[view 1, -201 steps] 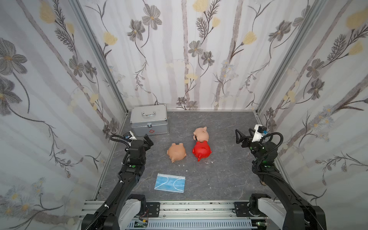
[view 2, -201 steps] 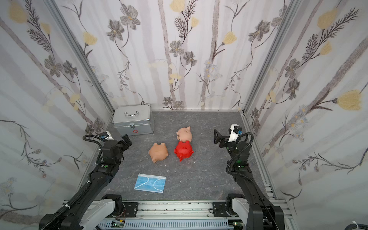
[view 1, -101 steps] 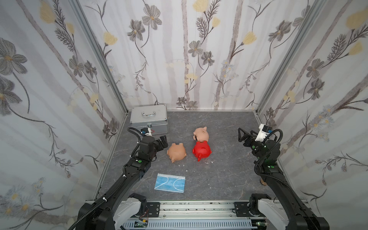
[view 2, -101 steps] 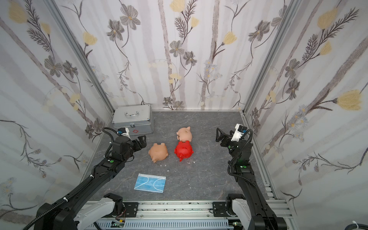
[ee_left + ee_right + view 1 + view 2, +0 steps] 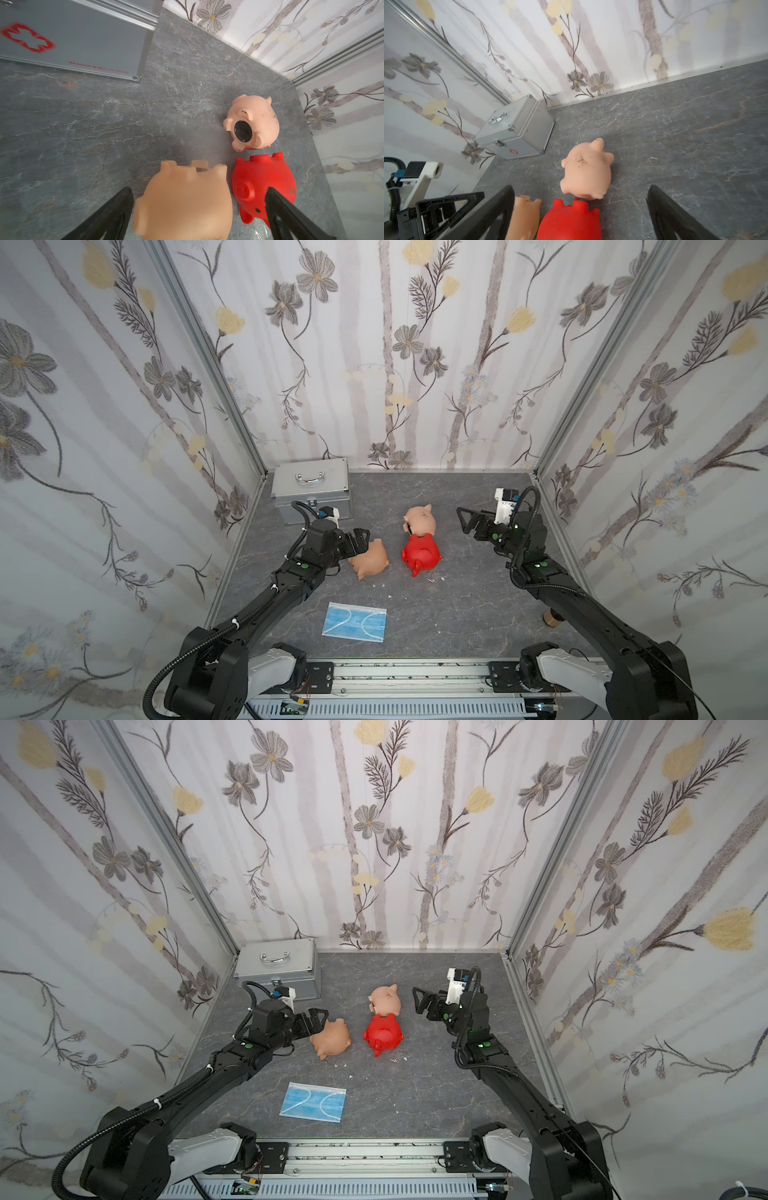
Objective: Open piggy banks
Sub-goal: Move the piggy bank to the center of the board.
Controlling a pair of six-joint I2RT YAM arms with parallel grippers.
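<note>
Risk: left gripper, jaws spread wide, brackets the near peach piggy bank, which lies on its side just beside the red piggy bank. Closing could snag the red one or squirt the rounded body out. Right gripper, also spread and empty, hovers near the far peach piggy bank, black plug seated.

Left hand, jaws spread, at a peach piggy bank; red piggy bank just beside; right hand well apart.
</note>
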